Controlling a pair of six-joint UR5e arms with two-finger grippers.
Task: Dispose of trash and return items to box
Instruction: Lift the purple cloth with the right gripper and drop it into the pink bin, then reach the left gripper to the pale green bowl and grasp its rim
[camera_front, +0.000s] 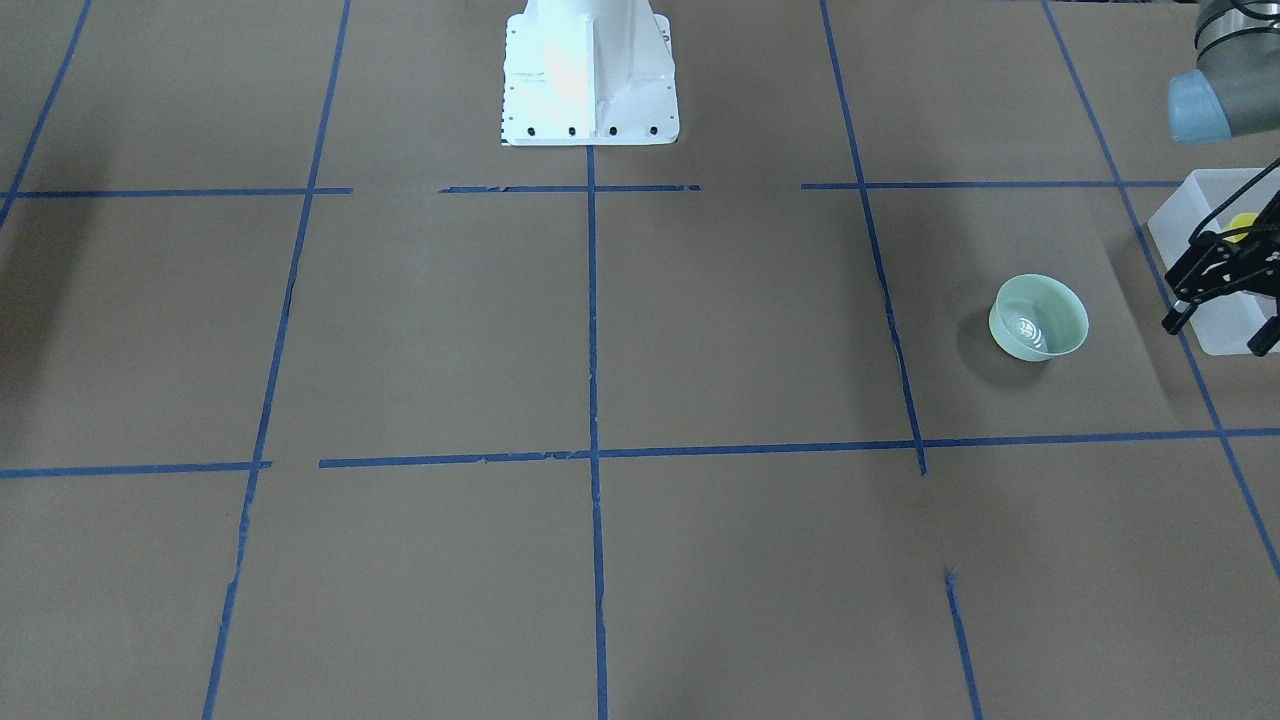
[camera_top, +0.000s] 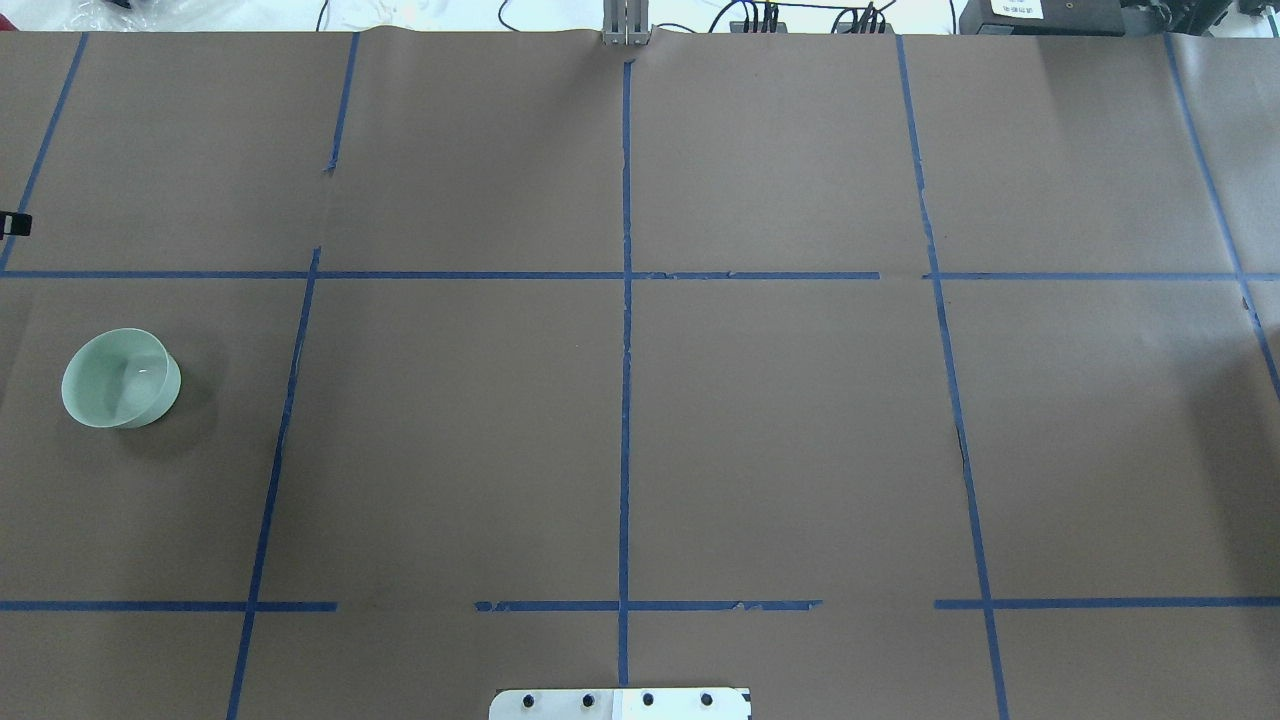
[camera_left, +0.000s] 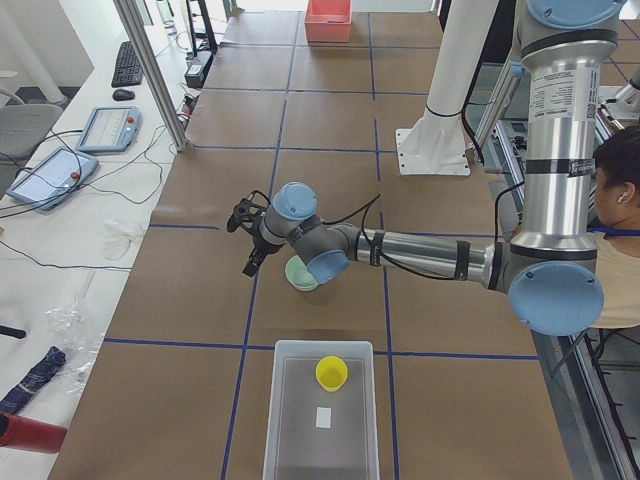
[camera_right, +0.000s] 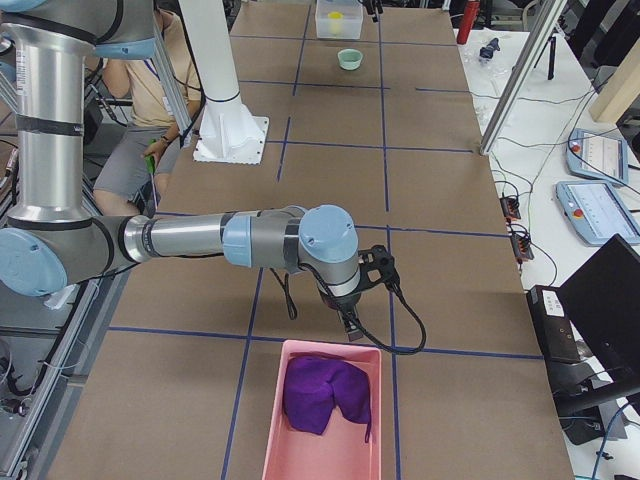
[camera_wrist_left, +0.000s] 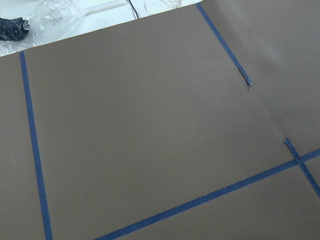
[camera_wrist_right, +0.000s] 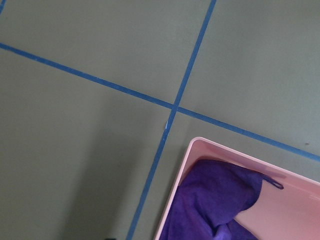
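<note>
The pale mint-green bowl (camera_front: 1038, 317) stands upright on the brown table, and it also shows in the overhead view (camera_top: 120, 378). The yellow cup (camera_left: 331, 373) stands inside the frosted-white box (camera_left: 290, 420) at the table's left end. My left gripper (camera_front: 1217, 330) is open and empty, held above the table beside the bowl, apart from it. My right gripper (camera_right: 350, 322) hangs high above the table, by a pink bin (camera_right: 372, 440). That gripper is open.
The pink bin (camera_wrist_right: 175, 195) at the table's right end holds a crumpled purple cloth (camera_wrist_right: 210, 200). A small white piece (camera_left: 322, 417) lies on the box floor. The robot's white base (camera_front: 590, 75) stands at mid-table. Blue tape lines cross the brown paper.
</note>
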